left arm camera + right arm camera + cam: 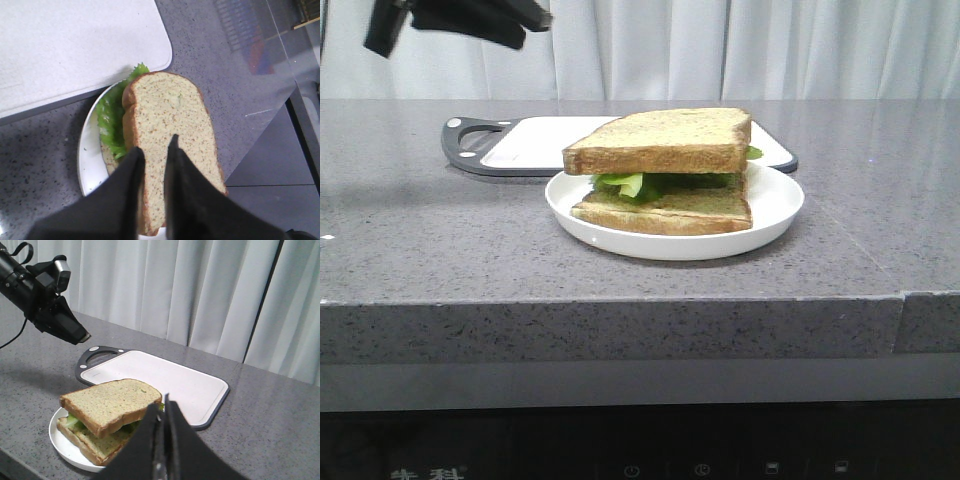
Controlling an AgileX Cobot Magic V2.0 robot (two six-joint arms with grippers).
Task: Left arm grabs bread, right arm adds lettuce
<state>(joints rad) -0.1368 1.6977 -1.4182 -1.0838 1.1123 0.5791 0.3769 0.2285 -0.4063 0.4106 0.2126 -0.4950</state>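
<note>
The thick bread slice (660, 140) lies on top of the lettuce (625, 183) and a thinner bread slice (670, 212) on a white plate (775, 210). In the left wrist view the bread (170, 115) covers most of the lettuce (112, 120). My left gripper (155, 145) hangs high above the sandwich, fingers a little apart and empty; it shows at the top left of the front view (535, 18). My right gripper (161, 402) is shut and empty, raised on the near right of the sandwich (110, 402). It is out of the front view.
A white cutting board (535, 140) with a dark rim and handle lies just behind the plate, also in the right wrist view (165, 377). The grey counter's front edge (620, 300) runs below the plate. White curtains hang behind.
</note>
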